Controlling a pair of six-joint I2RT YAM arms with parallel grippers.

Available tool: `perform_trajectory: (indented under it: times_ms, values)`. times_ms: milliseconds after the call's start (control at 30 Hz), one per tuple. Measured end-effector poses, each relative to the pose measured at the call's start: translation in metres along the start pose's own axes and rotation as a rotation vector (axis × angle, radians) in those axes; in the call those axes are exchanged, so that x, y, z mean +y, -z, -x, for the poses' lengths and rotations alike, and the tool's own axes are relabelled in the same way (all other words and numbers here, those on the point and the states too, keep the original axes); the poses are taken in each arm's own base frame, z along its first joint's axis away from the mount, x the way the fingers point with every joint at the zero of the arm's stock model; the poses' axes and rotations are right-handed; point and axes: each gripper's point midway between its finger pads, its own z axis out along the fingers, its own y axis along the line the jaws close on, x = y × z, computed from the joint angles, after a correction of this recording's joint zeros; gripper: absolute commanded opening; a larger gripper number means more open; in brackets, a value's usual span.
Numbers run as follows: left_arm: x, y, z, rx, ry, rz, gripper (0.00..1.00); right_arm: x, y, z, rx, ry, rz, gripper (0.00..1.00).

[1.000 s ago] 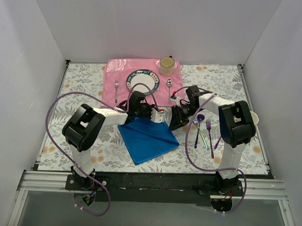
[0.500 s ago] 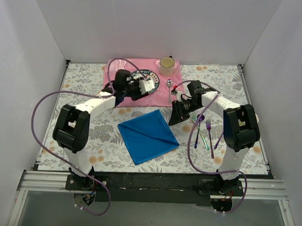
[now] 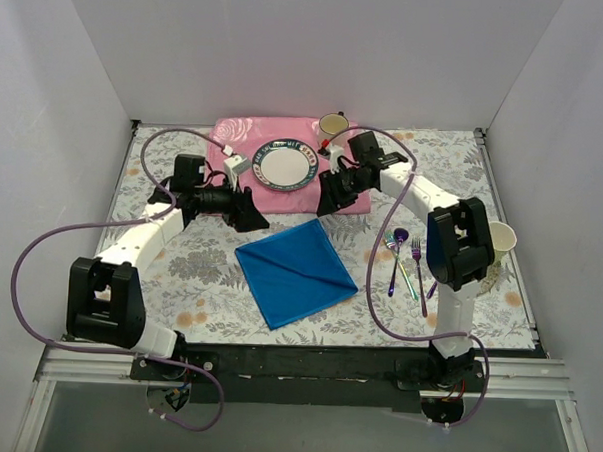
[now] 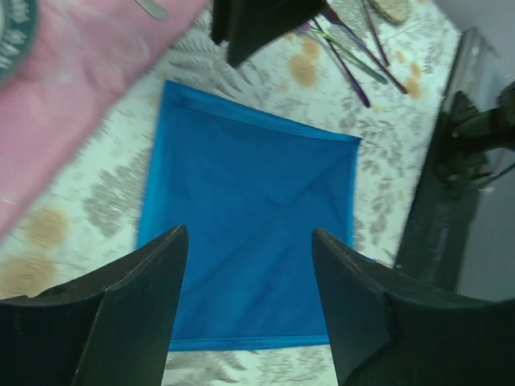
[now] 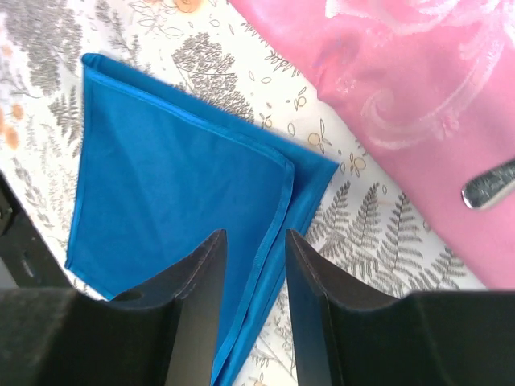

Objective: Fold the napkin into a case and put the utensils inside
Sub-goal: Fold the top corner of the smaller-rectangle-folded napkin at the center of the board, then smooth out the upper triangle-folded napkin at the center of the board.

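- Top external view: folded blue napkin [image 3: 295, 271], flat mid-desk [image 3: 503, 195], just near of pink placemat [image 3: 233, 183]; cutlery [image 3: 408, 261] to its right.
- Probably light, limp, prone to sliding; best pinched at a hemmed corner.
- Left claw [image 4: 249, 241] apart, empty; right claw [image 5: 253, 237] apart, empty.

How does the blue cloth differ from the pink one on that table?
The napkin is plain royal blue; the placemat is pink with a rose pattern. The napkin is smaller than the placemat. The napkin lies folded, cornerwise and bare, toward the near edge; the placemat lies square at the far edge, bearing a plate and a cup. Both are soft cloths lying flat on the floral table.
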Motion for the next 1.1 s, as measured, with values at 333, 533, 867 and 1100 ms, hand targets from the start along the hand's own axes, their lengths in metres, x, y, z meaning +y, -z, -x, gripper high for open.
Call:
perform_trajectory:
  times_ms: [333, 533, 867, 1100]
  values:
    - [-0.038, 0.001, -0.042, 0.009, 0.308, -0.125, 0.63, -0.016, -0.046, -0.003, 0.066, 0.024, -0.062, 0.48]
    - [-0.04, 0.002, -0.034, -0.019, 0.302, -0.135, 0.63, -0.017, -0.053, -0.004, 0.076, 0.033, -0.069, 0.48]
    - [-0.039, 0.0, -0.033, -0.036, 0.332, -0.135, 0.63, -0.014, -0.062, -0.007, 0.091, 0.042, -0.06, 0.46]
    - [-0.039, -0.001, -0.031, -0.046, 0.332, -0.135, 0.63, -0.019, -0.074, -0.018, 0.122, 0.029, -0.055, 0.38]
